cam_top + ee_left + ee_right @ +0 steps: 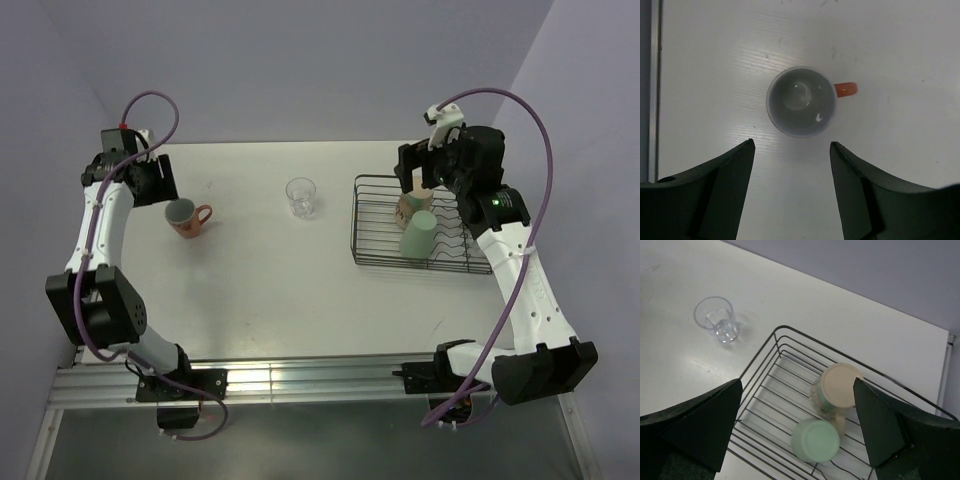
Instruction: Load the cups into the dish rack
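Note:
A pinkish mug (184, 217) with an orange handle stands upright on the white table; in the left wrist view the mug (801, 101) lies just ahead of the fingertips. My left gripper (157, 188) (791, 145) is open and empty above it. A clear glass (300, 197) (717, 319) stands at mid-table. The black wire dish rack (354, 225) (756, 356) holds a cream patterned mug (411, 207) (838, 385) and a green tumbler (418, 235) (816, 441), both upside down. My right gripper (421, 180) (796, 382) is open and empty above the rack. The second glass and the dark brown cup are out of view.
The rack's wavy plate dividers (455, 245) run along its near right side. Purple walls close the table at the back and both sides. A metal rail (300, 380) runs along the near edge.

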